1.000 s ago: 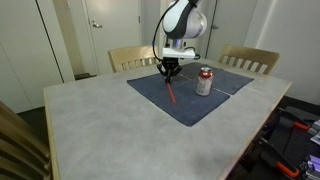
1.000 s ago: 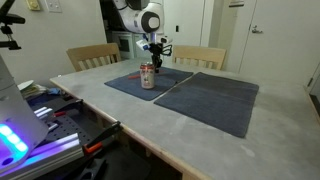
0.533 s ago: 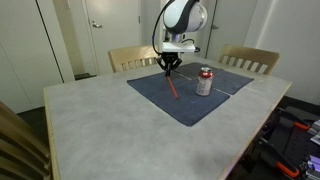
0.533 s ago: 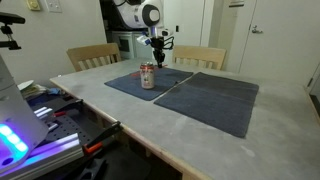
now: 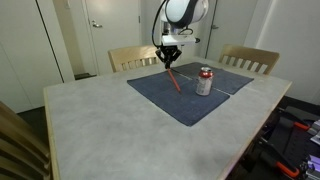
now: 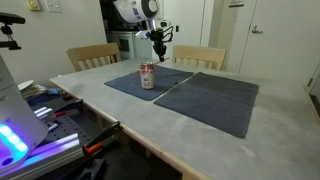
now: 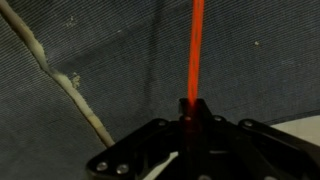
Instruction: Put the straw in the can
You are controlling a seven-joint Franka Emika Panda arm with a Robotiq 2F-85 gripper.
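Straw up off the mat, can not yet reached

I've raised the gripper in the last second; its jaws stay pinched on the top of the straw, which now hangs tilted clear of the dark mat. The can stands upright nearby, so I reckon carrying across and aligning comes next

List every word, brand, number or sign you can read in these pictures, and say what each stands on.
No text can be read in any view.
can: it has a red label, but any lettering is too small and blurred to read in both exterior views.
straw: plain red in the wrist view, with no print visible.
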